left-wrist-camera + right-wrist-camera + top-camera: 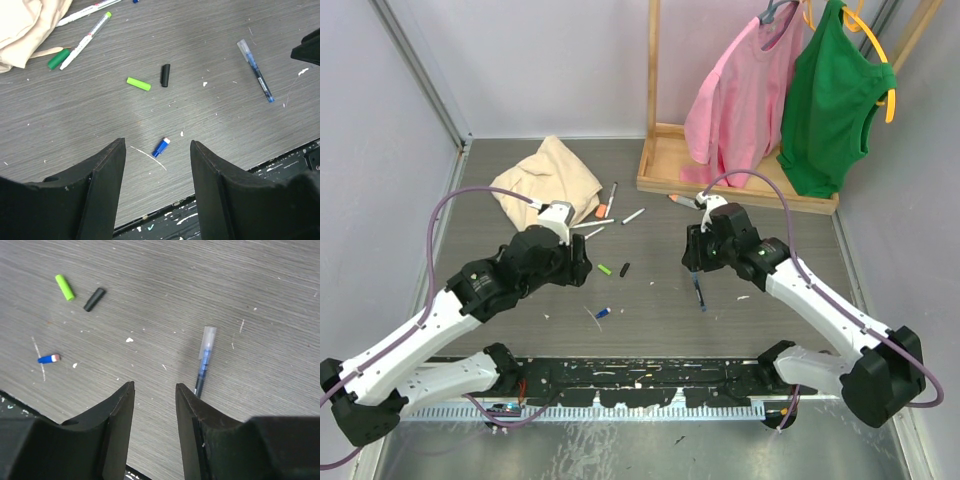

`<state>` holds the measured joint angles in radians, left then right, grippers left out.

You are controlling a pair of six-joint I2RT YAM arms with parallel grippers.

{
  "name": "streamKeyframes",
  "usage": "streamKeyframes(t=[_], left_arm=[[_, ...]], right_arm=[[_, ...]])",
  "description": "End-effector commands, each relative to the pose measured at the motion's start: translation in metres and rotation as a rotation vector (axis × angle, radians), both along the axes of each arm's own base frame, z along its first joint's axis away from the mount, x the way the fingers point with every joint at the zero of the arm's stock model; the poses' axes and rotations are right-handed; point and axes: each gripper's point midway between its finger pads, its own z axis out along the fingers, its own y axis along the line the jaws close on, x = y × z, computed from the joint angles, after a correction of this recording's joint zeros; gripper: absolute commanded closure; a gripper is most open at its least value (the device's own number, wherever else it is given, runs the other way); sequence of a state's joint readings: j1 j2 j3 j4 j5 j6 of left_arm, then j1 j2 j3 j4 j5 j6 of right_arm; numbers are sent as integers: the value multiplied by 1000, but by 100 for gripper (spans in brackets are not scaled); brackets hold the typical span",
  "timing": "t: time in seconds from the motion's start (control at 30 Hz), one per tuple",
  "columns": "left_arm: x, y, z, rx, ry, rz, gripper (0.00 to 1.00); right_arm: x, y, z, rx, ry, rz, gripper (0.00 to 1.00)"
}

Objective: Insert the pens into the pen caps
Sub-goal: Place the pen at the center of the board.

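A blue pen (204, 360) with a clear end lies on the table just right of my right gripper (155, 386), which is open with nothing between its jaws; the pen's lower end runs behind the right finger. In the top view this pen (700, 292) lies below the right gripper (695, 262). A blue cap (161, 147) lies on the table beyond my open, empty left gripper (157, 145). Further out are a green cap (138, 84) and a black cap (165, 75). Two white pens (85, 40) and a dark green cap (59, 58) lie by the cloth.
A beige cloth (548, 180) is bunched at the back left, with more pens (633, 215) and an orange cap (601, 211) beside it. A wooden rack base (665, 165) with hanging pink and green garments stands at the back right. A black rail (640, 375) runs along the near edge.
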<state>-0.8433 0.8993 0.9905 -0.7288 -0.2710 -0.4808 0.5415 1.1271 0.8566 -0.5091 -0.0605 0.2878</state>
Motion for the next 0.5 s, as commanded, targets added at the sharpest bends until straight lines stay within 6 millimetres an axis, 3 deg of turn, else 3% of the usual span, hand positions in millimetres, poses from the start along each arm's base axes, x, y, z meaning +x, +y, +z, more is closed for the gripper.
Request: streamKeyframes(t=[0.0, 0.17, 0.47], left_arm=[[11, 6, 17, -28, -68, 52, 44], [10, 18, 18, -12, -81, 79, 44], [6, 46, 13, -9, -69, 160, 44]], right_arm=[[5, 19, 42, 97, -107, 99, 55], [7, 28, 48, 126, -126, 145, 55], [16, 45, 40, 157, -102, 187, 54]])
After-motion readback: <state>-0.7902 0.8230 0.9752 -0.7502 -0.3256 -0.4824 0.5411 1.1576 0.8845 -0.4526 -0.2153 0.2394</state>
